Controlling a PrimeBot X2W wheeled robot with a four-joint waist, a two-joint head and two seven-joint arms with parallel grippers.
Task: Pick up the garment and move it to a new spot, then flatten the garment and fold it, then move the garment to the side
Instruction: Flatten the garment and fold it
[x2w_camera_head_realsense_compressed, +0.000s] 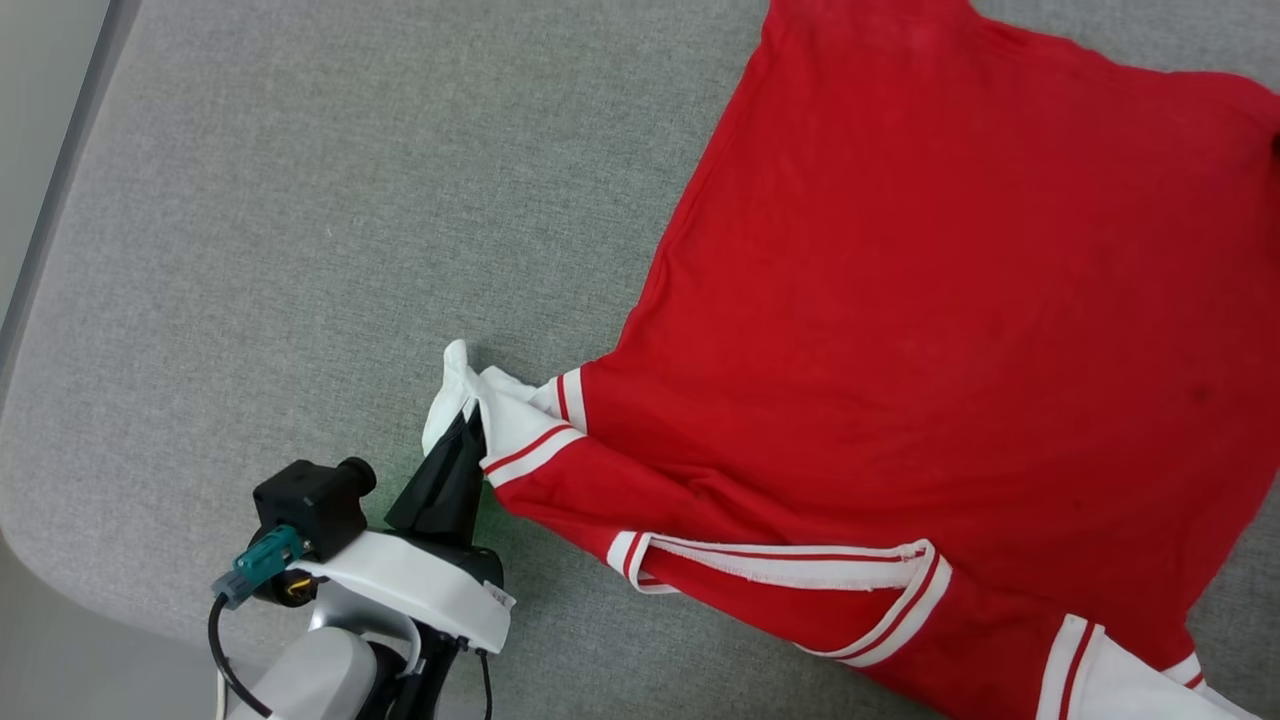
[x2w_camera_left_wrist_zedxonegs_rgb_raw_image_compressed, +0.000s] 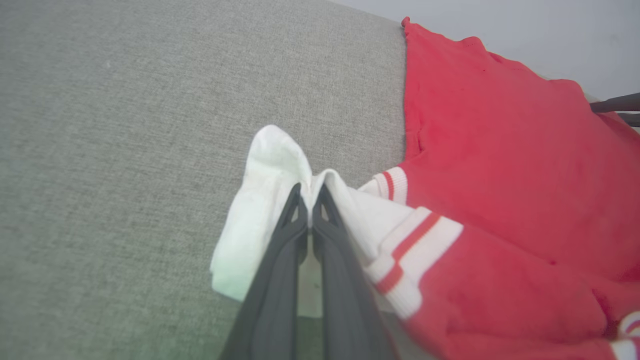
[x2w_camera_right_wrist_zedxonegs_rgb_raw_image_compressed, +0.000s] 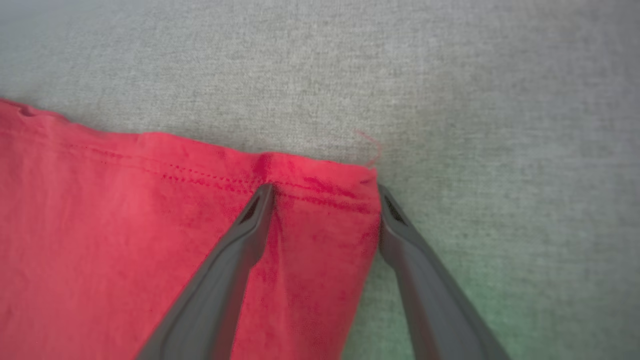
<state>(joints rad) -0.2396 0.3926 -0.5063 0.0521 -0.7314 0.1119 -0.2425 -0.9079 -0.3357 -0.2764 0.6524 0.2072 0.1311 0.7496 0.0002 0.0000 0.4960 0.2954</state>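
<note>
Grey pad (x2w_camera_head_realsense_compressed: 300, 250) sits under the shirt and runs on well past its left side, plain weave. Shirt (x2w_camera_head_realsense_compressed: 900, 300): red, spread mostly flat on that pad, body smooth with a few soft creases, neck end toward the robot. Neck trim (x2w_camera_head_realsense_compressed: 880, 600), red-white striped, lies in a loose V along the shirt's near edge, between the two sleeves. White sleeve (x2w_camera_head_realsense_compressed: 505, 415) at the shirt's near left corner is bunched and pulled up off the flat, with a striped band where it meets the red. Second sleeve (x2w_camera_head_realsense_compressed: 1110, 680), white with the same striped band, lies at the shirt's near right corner, partly cut off by the head view's edge. Left gripper (x2w_camera_left_wrist_zedxonegs_rgb_raw_image_compressed: 310, 192) is clamped on the white sleeve: fingers pressed together, a fold of white cloth pinched between the tips and draped down either side. Right gripper (x2w_camera_right_wrist_zedxonegs_rgb_raw_image_compressed: 325, 190) is released, fingers spread wide at a hem corner of the shirt. One finger is over the red cloth just inside the stitched hem, the other just off the shirt's side edge. Can't tell if either touches the cloth. Loose red thread (x2w_camera_right_wrist_zedxonegs_rgb_raw_image_compressed: 370, 145) curls off that hem corner.
</note>
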